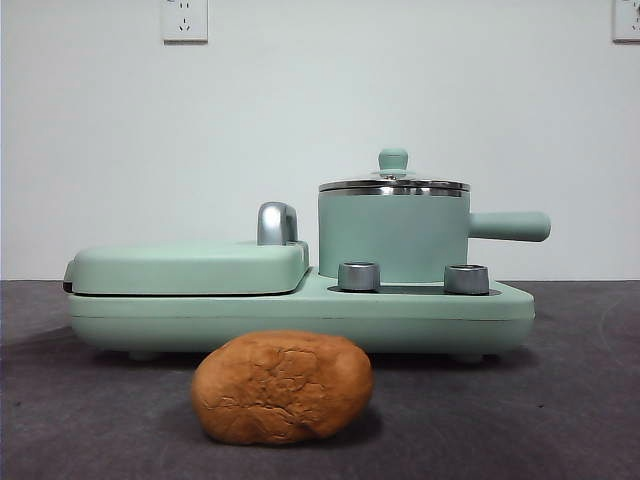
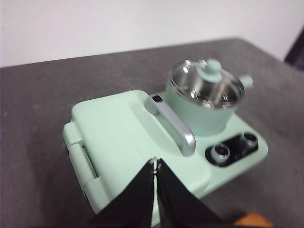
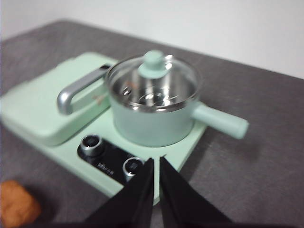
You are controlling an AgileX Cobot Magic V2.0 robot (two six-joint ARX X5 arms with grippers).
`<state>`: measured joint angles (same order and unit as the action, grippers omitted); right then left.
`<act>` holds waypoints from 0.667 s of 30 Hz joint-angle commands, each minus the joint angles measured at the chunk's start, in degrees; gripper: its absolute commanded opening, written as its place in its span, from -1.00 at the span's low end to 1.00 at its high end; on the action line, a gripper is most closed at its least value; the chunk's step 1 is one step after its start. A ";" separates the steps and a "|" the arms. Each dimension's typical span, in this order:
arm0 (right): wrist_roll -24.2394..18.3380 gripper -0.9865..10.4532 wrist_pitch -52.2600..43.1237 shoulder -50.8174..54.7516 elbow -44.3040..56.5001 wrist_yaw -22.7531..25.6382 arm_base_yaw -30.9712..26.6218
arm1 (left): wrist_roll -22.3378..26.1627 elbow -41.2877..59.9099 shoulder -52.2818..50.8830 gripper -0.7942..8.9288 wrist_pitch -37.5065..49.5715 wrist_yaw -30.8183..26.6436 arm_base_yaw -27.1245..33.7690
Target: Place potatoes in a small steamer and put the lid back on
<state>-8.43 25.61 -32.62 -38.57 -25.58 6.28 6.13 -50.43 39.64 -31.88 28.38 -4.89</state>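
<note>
Dark grey tabletop (image 1: 580, 420) against plain white wall, two sockets high up.

Front view: potato (image 1: 282, 387) lying on tabletop just in front of mint-green cooker base (image 1: 300, 315), untouched. Small steamer (image 1: 394, 235) seated on right half of base, side handle pointing right. Lid (image 1: 393, 180) on the pot, knob up. Flat grill cover (image 1: 190, 268) closed on left half. No arm in sight.

Left wrist view: left tool (image 2: 156, 164) clenched, jaw tips together, empty, hovering short of grill cover (image 2: 118, 137). Steamer (image 2: 202, 107) beyond, lid (image 2: 207, 84) in place. Sliver of orange at picture's edge, likely potato (image 2: 251, 221).

Right wrist view: right tool (image 3: 156, 164) likewise clenched and empty, poised short of control knobs, steamer (image 3: 154, 118) just past them. Lid (image 3: 153, 78) sitting on the rim. Potato (image 3: 16, 209) on tabletop, apart from base.

Judged progress: nothing done yet. Left to do: lid off, potato in, lid back.
</note>
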 commanded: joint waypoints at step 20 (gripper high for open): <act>-10.01 -0.29 0.66 -8.11 -5.81 4.81 8.26 | 15.08 -1.57 3.78 -0.33 4.37 0.24 -9.25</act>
<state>-18.02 26.59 -40.49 -43.42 -20.80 14.28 21.91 -50.63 43.07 -28.32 28.40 -13.85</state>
